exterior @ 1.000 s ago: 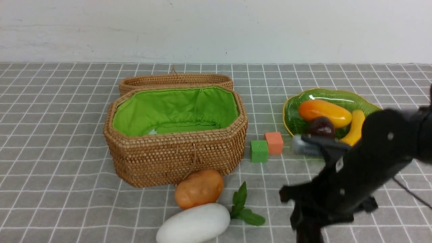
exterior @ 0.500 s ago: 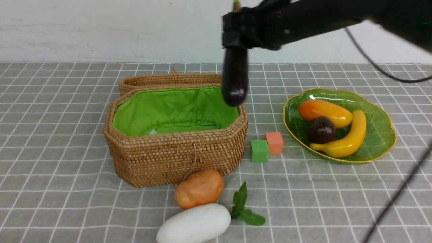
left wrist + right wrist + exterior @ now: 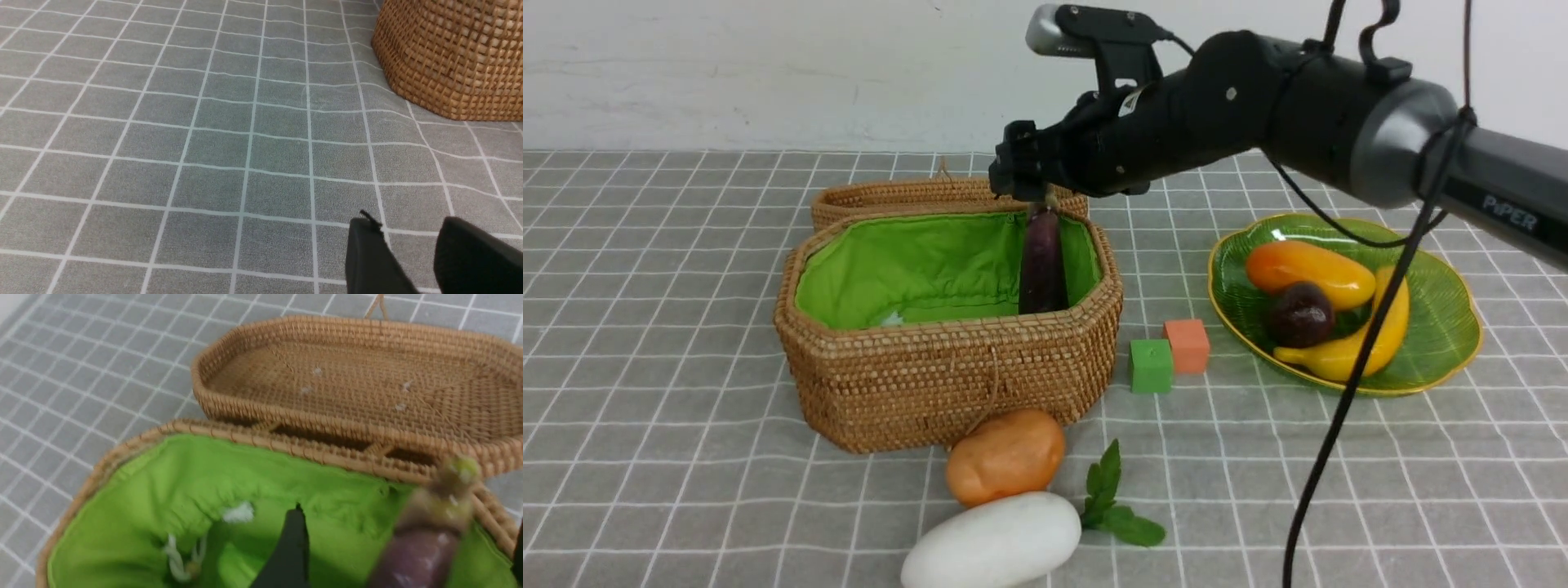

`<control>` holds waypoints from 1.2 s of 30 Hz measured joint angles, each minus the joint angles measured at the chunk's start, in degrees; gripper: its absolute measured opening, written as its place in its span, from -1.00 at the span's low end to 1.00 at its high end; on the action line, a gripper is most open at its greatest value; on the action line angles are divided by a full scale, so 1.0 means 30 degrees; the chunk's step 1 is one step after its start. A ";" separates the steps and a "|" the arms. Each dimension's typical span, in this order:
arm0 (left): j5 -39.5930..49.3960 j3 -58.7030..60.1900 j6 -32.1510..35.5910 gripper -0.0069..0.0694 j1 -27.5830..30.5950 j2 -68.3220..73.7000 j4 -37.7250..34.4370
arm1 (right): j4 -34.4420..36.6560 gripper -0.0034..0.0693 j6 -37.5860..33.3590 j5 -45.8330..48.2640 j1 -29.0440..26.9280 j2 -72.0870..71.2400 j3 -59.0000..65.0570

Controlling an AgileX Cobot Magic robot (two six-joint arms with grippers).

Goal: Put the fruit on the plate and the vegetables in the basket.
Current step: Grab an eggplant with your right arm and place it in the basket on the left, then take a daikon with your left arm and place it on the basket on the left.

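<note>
Lower than a moment before, the eggplant (image 3: 1043, 261) stood upright inside the right end of the basket (image 3: 947, 376), under the right gripper (image 3: 1033, 192), whose jaws had spread clear of it. The left gripper (image 3: 404, 222) hung over bare table (image 3: 163, 143), jaws parted and empty. The mango (image 3: 1307, 273), dark purple fruit (image 3: 1300, 313) and banana (image 3: 1319, 359) lay on the plate (image 3: 1445, 327).

The potato (image 3: 1005, 456), white gourd (image 3: 992, 543) and leaf sprig (image 3: 1111, 498) waited before the basket. These glossy, hard toys were probably light and slippery, so the gourd wanted a grip across its middle. The potato seemed to touch it, and the sprig crowded alongside.
</note>
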 joint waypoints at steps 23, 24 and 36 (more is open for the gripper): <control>0.0000 0.0000 0.0000 -0.19 0.0000 0.0000 0.0000 | -0.5496 -0.95 0.0468 1.3577 0.0000 -1.1374 0.5722; 0.0000 0.0000 0.0000 -0.19 0.0000 0.0000 0.0000 | -0.5496 -0.95 0.0492 1.3576 0.0000 -1.1354 0.5782; 0.0000 0.0000 0.0000 -0.19 0.0000 0.0000 0.0000 | -0.5889 -0.95 -0.0211 1.3407 0.0000 -1.2458 0.6261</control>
